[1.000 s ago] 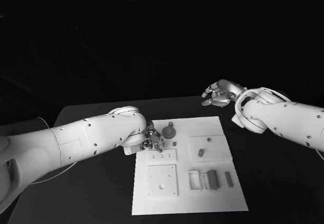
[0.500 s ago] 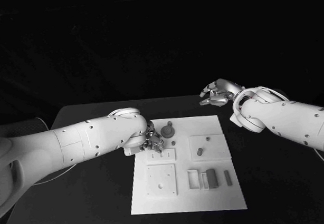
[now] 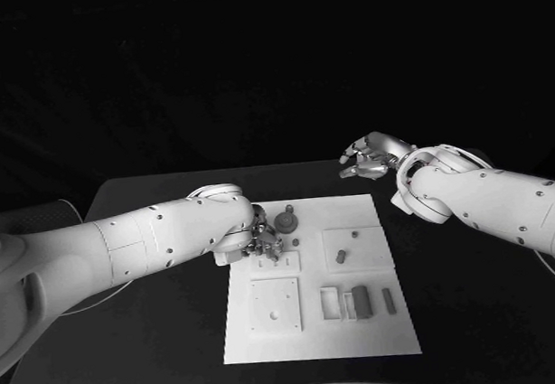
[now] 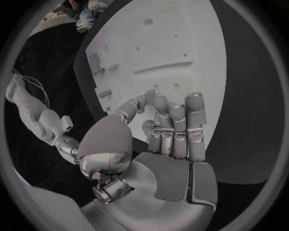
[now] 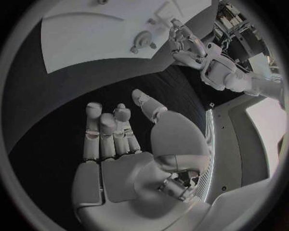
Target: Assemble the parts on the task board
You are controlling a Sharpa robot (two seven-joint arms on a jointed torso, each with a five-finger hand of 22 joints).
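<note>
White task board (image 3: 319, 333) unlabelled; left hand (image 3: 258, 242) over it.

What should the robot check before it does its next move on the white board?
1. Left robot hand over the task board: ok, it sits at the board's far left part.
2. Left robot hand holding a part: cannot tell, its fingers are curled together, but nothing clearly shows in them.
3. Right robot hand out of the way: ok, it is over the black table, past the board's far right corner, holding nothing.
4. Round part near the left fingers: ok, it lies on the board beside them.
5. Long parts at the near side: ok, lying untouched.
</note>
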